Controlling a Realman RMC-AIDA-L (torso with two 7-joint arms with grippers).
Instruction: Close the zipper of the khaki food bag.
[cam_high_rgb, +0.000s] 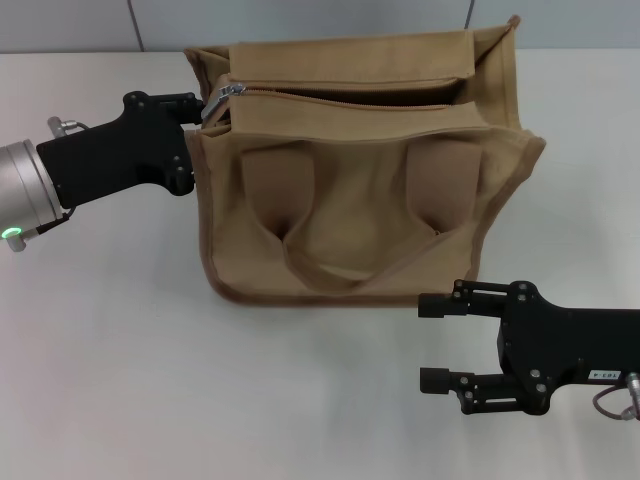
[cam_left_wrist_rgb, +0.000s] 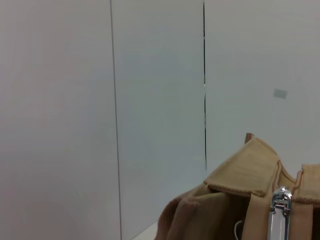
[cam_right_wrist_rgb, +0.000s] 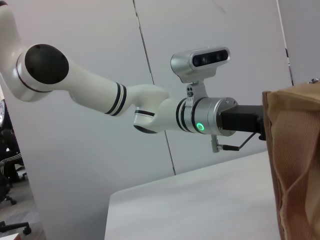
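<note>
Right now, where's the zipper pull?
In the head view, the pull sits at the bag's top left end, right at the left gripper; the zipper looks open.

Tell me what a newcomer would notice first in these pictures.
A tan bag stands mid-table, its zipper gaping along the top. The left claw sits at the silver pull tab on the bag's left end. The right claw hangs open near the bag's front right corner, holding nothing.
</note>
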